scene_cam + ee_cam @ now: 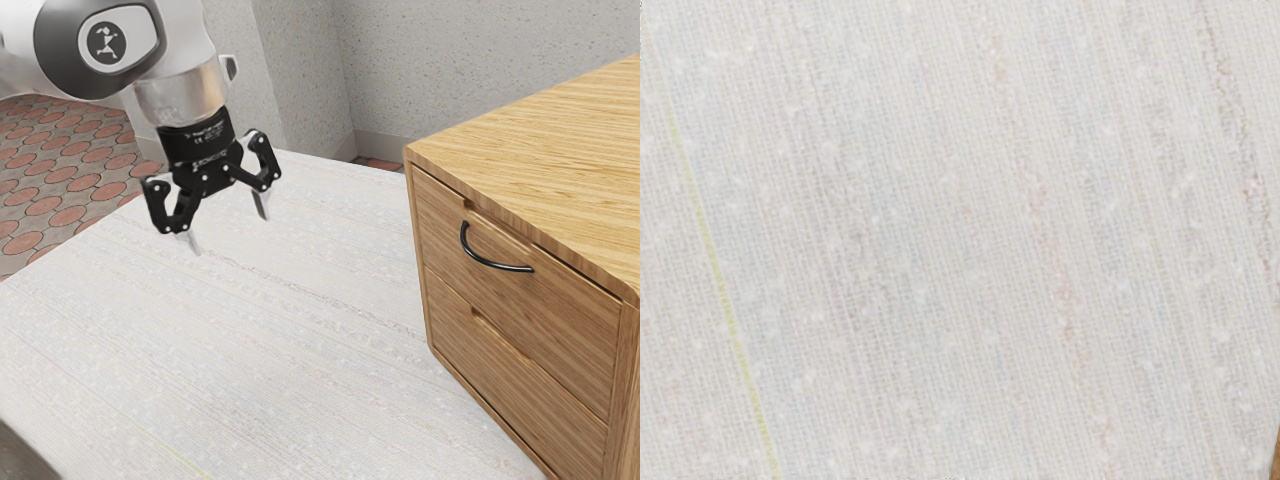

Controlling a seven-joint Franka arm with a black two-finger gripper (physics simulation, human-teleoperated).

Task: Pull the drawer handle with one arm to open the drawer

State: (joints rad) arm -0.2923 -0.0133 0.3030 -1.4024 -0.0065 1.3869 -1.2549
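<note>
A wooden cabinet (560, 170) stands at the exterior view's right, with two drawers on the face turned toward the arm. The upper drawer (520, 290) carries a curved black handle (490, 258) and looks closed, flush with the cabinet front. The lower drawer (510, 380) sits beneath it, also closed. My black gripper (228, 228) hangs open over the white table, well to the left of the handle, its fingertips pointing down with nothing between them. The wrist view looks straight down on the pale tabletop (960, 240).
The white table (250, 340) stretches from the cabinet to the exterior view's left and front edges. Behind it lie a patterned brick-red floor (50, 160) and a grey wall (450, 60).
</note>
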